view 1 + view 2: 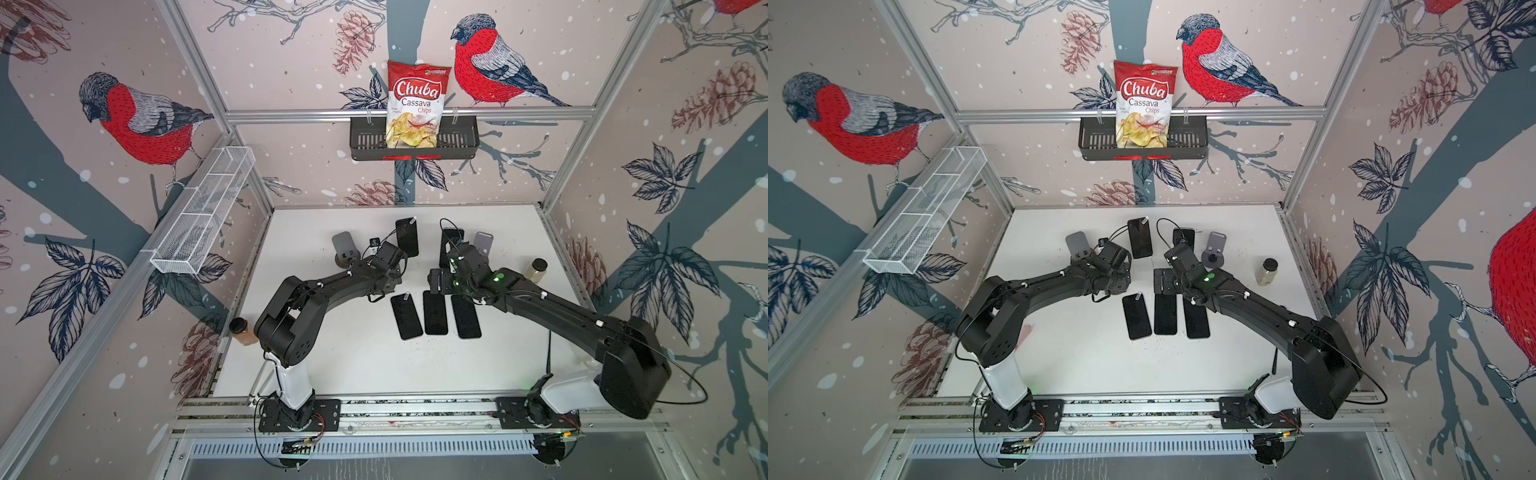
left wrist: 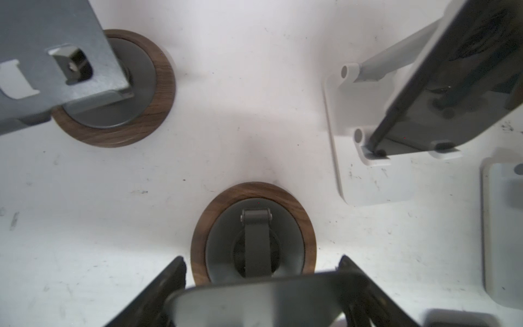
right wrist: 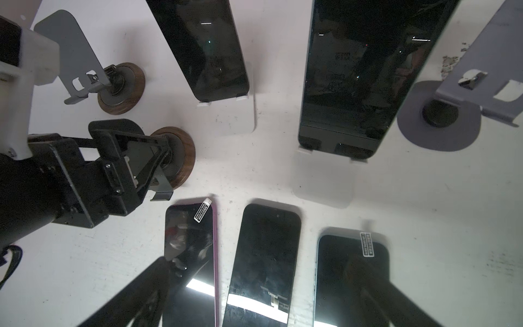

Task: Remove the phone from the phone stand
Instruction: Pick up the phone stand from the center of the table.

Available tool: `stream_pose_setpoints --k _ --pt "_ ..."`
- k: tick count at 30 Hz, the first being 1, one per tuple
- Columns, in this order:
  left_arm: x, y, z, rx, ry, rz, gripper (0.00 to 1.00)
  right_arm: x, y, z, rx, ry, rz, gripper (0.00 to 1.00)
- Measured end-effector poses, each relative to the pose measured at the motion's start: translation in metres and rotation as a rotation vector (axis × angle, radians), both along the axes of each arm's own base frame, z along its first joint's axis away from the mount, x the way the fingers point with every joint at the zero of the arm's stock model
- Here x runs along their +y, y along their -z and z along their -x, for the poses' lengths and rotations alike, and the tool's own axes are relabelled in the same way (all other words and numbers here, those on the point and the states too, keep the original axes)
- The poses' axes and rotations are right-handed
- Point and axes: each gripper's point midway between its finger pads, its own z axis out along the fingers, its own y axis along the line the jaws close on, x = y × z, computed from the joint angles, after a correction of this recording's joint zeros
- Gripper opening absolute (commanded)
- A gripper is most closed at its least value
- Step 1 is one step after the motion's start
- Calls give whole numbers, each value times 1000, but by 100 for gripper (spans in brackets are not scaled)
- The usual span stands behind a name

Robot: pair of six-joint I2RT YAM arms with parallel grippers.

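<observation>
The left end effector has its jaws spread on either side of the grey plate of an empty stand with a round wooden base. I cannot tell whether they press on the plate's edges. The right end effector hangs with its jaws wide apart and nothing between them, over the far ends of three phones that lie flat, side by side, screens up, near the middle of the white desk. Just beyond both end effectors, two more phones lean on white stands: the left phone on its white stand, and the right phone, half hidden by the right arm in both top views. Neither end effector touches either of them. Further out, a second wooden-based stand sits empty at the far left of the group, and a lilac-grey stand sits empty at the far right. A jar stands well apart on the right, another jar is at the near left edge, and a bag of chips sits in a basket on the far wall. From this layout, three stands are cleared and three phones are down, so the task looks a bit over halfway. Two phones remain to be lifted off, and no grasp on either has begun.
</observation>
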Motion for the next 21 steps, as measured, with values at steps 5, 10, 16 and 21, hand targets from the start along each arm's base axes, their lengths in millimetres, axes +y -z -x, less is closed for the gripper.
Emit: stream_pose_setpoints --k 5,10,16,21 --pt "0 2 -1 -4 -8 -8 71 5 2 0 6 -13 -13 99" --pt "1 3 -2 -8 -15 -9 55 9 4 1 16 -26 -21 99" --pt "6 1 0 -11 -26 -26 53 14 7 2 26 -40 -19 99" --pt "16 -7 6 -17 -42 -51 53 23 8 4 28 -61 -16 99"
